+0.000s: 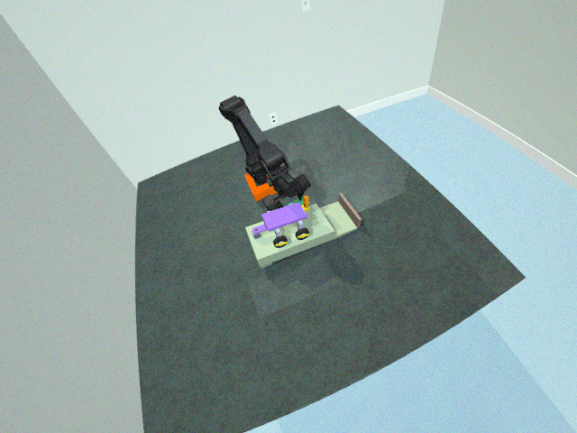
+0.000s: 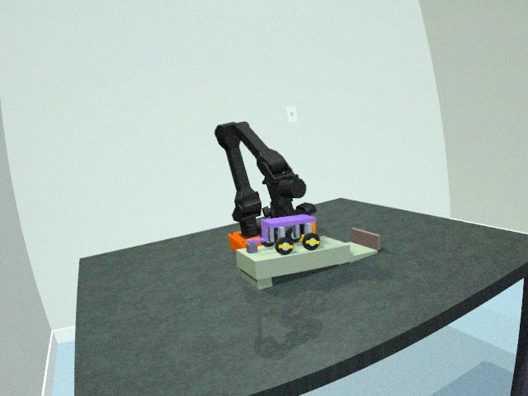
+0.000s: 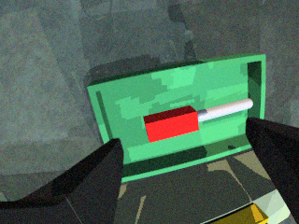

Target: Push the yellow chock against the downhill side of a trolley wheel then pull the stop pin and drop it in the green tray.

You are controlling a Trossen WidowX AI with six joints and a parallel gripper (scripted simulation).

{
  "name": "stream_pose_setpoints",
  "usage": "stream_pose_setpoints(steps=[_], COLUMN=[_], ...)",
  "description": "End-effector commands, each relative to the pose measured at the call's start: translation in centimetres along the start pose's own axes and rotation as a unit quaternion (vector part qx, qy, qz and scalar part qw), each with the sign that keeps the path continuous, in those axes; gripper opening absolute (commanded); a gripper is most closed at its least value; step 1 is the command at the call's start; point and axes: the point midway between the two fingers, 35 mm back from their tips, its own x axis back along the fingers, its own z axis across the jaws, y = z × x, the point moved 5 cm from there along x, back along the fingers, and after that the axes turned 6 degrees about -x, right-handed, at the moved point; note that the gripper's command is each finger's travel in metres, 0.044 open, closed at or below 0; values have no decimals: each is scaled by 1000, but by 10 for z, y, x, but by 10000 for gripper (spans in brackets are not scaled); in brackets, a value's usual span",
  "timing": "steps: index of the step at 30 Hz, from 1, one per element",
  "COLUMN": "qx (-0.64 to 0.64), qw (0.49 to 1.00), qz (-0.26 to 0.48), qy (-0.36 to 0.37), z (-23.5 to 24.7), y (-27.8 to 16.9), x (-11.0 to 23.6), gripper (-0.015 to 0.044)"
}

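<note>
Purple trolley [image 2: 288, 222] on ramp [image 2: 294, 259]; arm [image 2: 256, 163] behind.

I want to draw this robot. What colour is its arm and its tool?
The arm is all black, made of chunky rounded segments, standing on an orange base. Its tool has two dark, plain, wedge-shaped fingers. No cables or markings show.

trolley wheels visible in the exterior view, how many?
4: two yellow-hubbed wheels on the near side, two far-side wheels partly visible behind.
</note>
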Motion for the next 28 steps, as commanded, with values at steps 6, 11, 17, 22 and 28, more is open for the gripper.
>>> stream_pose_setpoints(steps=[6, 11, 17, 22, 28], qx=[2, 2, 2, 2, 4], qw=[1000, 1000, 1000, 1000, 1000], qz=[3, 3, 3, 3, 4], qy=[-4, -4, -4, -4, -2], z=[-4, -6, -10, -13, -12], y=[0, 0, 0, -1, -1], x=[25, 41, 60, 73, 69], gripper=[440, 440, 440, 440, 440])
